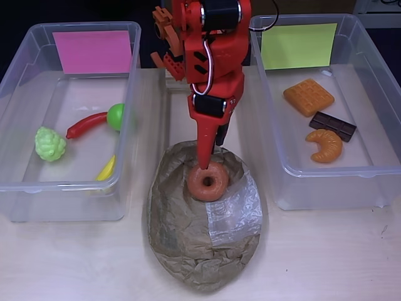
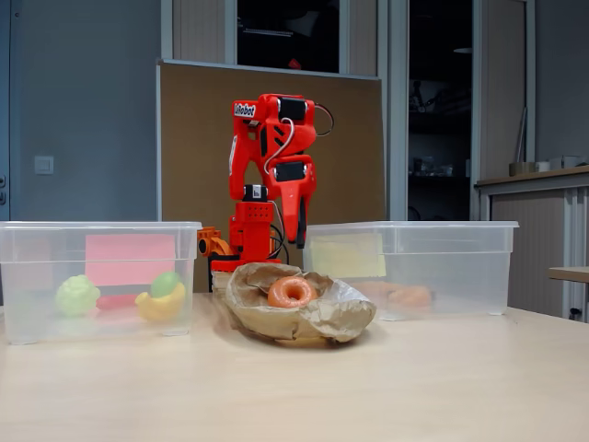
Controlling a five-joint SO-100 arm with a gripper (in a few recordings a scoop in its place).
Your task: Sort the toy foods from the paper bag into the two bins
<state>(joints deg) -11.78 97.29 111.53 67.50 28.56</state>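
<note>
Where the pale tabletop (image 1: 326, 257) spreads under everything, two clear bins stand on it, one to each side in the overhead view, with one paper bag (image 1: 203, 251) between them and one red arm (image 1: 210, 63) reaching down from the far edge.

The pink-labelled bin (image 1: 19, 194) on the left of that view holds four toys: pale-green grapes (image 1: 50, 143), a red chili (image 1: 86, 125), a green apple (image 1: 116, 116) touching the chili's end, and a yellow banana (image 1: 107, 169) against the near-right wall. The yellow-green-labelled bin (image 1: 376, 182) on the right holds three: an orange waffle (image 1: 308, 96), a brown chocolate bar (image 1: 332, 126) just beside it, and an orange croissant (image 1: 325, 145) touching the bar's near edge.

The bag lies crumpled and open-topped, its clear window patch facing the camera side, and it holds one toy — the orange donut (image 1: 208, 182), lying flat near the bag's far rim. In the fixed view the donut (image 2: 291, 292) sits tilted up on the bag (image 2: 304, 318), its hole showing.

The gripper (image 1: 205, 164) points down at the donut's far edge and its tip meets the ring there — the fingers are partly open, not closed on the ring.
</note>
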